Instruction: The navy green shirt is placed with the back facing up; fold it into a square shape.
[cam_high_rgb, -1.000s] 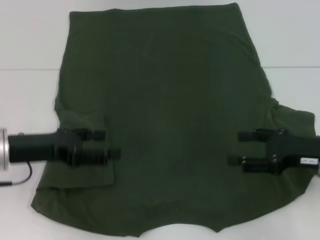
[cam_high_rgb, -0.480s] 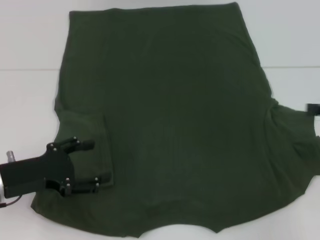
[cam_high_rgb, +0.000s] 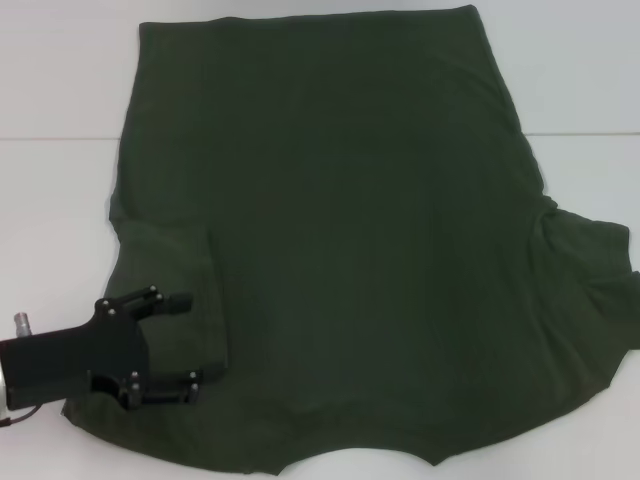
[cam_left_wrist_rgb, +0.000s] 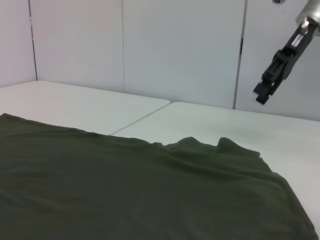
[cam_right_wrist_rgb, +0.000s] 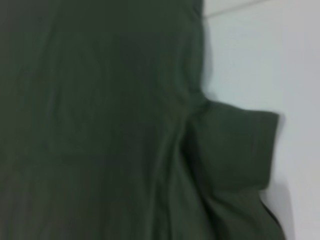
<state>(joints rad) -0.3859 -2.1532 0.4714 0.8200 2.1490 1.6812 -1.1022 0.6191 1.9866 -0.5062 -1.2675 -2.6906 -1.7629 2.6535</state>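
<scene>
- I'm watching the shirt (cam_high_rgb: 330, 240) lying flat across the middle of the white table (cam_high_rgb: 60, 200), hem toward the far edge, collar notch at the near edge, plain back up.
- My left gripper (cam_high_rgb: 185, 338) is sitting over the near-left sleeve, lower and closer to the near edge than half a second ago; its fingers are spread apart with nothing between them, as far as I can judge.
- That left sleeve is already turned inward, a straight vertical crease showing just beside the gripper.
- My right gripper (cam_left_wrist_rgb: 272, 80) is gone from the head view now; a second ago it was over the right sleeve. The left wrist camera is catching it raised high over the table, well apart from the cloth; I cannot tell how its fingers stand.
- The right sleeve (cam_right_wrist_rgb: 235, 150) is lying rumpled, its cuff doubled under, sticking out toward the right edge — so I'm judging that side not yet folded.
- The cloth is looking soft, matte, dark olive, with shallow ripples; it should drape and slide easily.
</scene>
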